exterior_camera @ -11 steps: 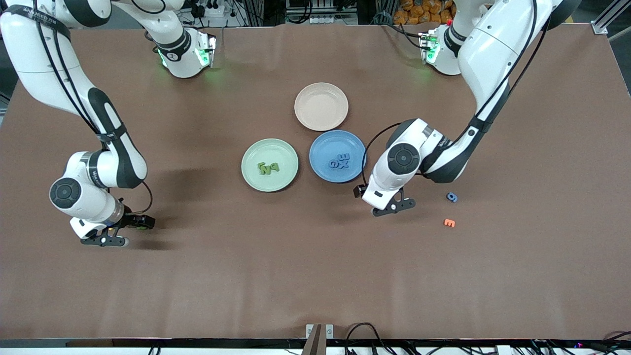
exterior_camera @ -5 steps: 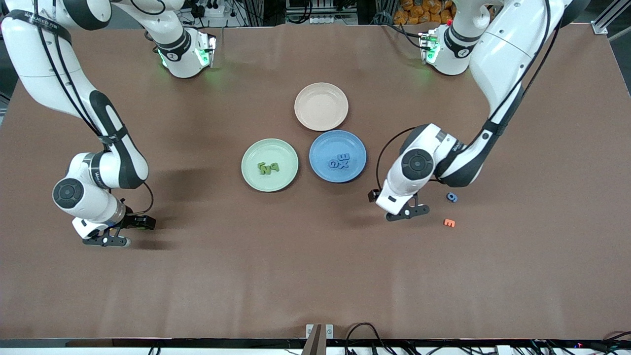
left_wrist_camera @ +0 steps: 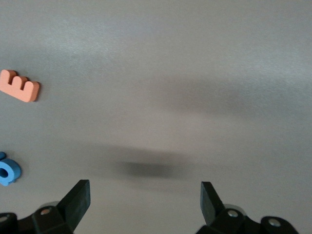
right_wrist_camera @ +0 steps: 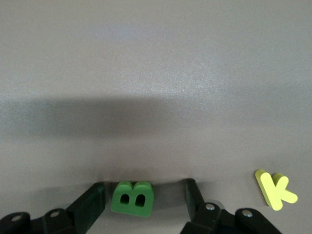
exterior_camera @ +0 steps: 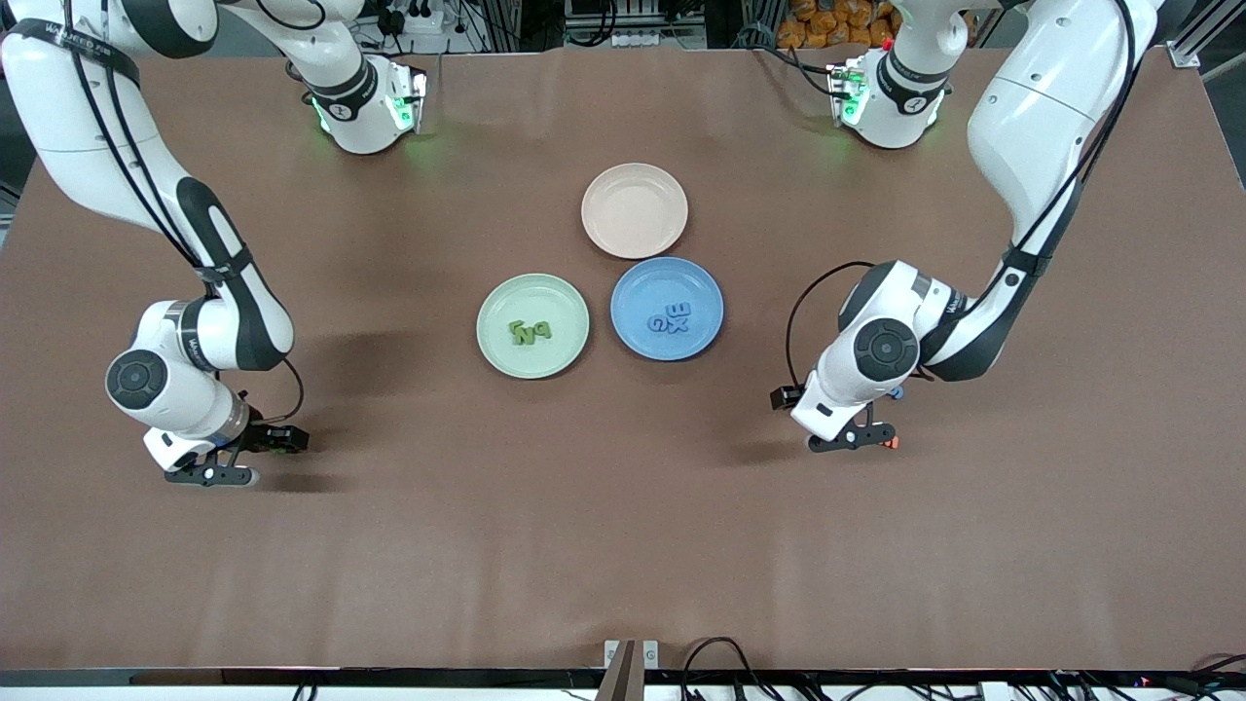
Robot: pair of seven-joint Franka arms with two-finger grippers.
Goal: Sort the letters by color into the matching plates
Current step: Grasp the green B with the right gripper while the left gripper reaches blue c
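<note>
Sitting low on the surface at the right arm's end, the right pincer (right_wrist_camera: 144,197) has a finger on each side of a green B (right_wrist_camera: 132,198), with small gaps, so it is not gripping yet. I think it stands that way so it can squeeze the B and lift it. A yellow K (right_wrist_camera: 274,189) lies just beside it. The left pincer (left_wrist_camera: 145,201) is wide open and holds nothing, low over the surface near a blue letter (left_wrist_camera: 7,170) and an orange E (left_wrist_camera: 19,86). Three green letters lie in the green plate (exterior_camera: 501,358), three blue ones in the blue plate (exterior_camera: 638,282), matched by color. The pink plate (exterior_camera: 634,209) holds nothing
</note>
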